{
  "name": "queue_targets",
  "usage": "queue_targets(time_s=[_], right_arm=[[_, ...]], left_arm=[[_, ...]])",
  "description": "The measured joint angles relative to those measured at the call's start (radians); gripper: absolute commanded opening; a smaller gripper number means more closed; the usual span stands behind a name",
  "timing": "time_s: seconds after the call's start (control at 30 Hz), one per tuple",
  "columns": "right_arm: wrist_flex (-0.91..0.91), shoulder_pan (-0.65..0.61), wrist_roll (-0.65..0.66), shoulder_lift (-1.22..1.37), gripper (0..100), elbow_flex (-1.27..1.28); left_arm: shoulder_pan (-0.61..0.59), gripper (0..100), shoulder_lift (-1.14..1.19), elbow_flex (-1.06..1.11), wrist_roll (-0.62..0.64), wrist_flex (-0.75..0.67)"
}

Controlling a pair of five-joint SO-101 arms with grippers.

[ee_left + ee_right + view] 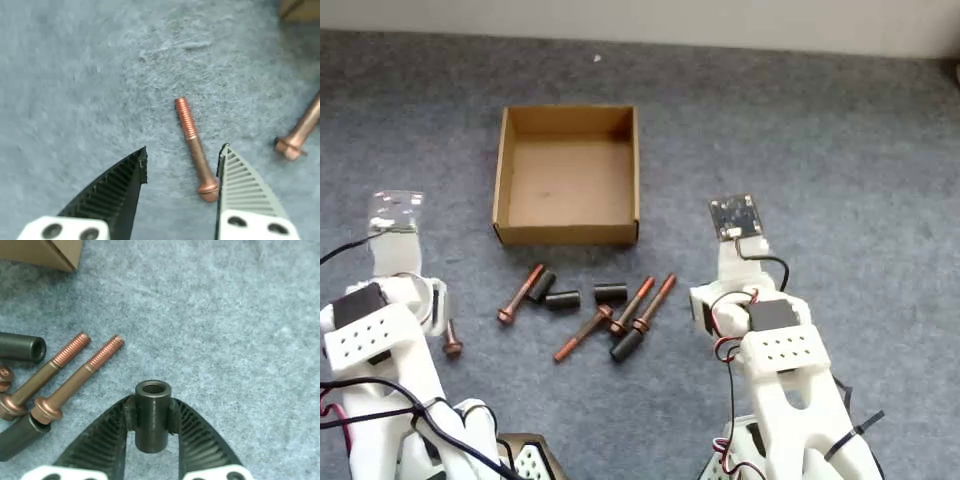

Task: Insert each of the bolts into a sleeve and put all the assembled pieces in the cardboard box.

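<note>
In the left wrist view my left gripper (184, 149) hangs open over the grey carpet. A copper bolt (195, 150) lies flat between its fingers, its head close to the pale finger (245, 185). The high view has this bolt (451, 340) beside the left arm. My right gripper (152, 405) is shut on a black sleeve (151, 425), whose open bore faces up toward the wrist. Several more bolts (582, 333) and sleeves (610, 293) lie loose in front of the cardboard box (503, 170), which holds nothing.
Two bolts (75, 382) and two sleeves (20, 346) lie beside the held sleeve, toward the box corner (45, 252). Another bolt (300, 130) lies past the left gripper's pale finger. Bare carpet extends to the right of the right arm (780, 350).
</note>
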Motion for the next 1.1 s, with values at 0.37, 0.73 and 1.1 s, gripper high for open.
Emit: queue_targets(time_s=[0.37, 0.73, 1.1], right_arm=[[0.0, 0.002, 0.0, 0.0, 0.5, 0.014], [-0.018, 0.0, 0.0, 0.0, 0.5, 0.014], [-0.018, 0.0, 0.0, 0.0, 0.5, 0.014]], left_arm=[[-0.032, 25, 0.0, -0.031, -0.893, -0.005], [0.04, 25, -0.017, 0.213, -0.918, -0.299], [-0.018, 25, -0.012, 0.265, -0.918, -0.473]])
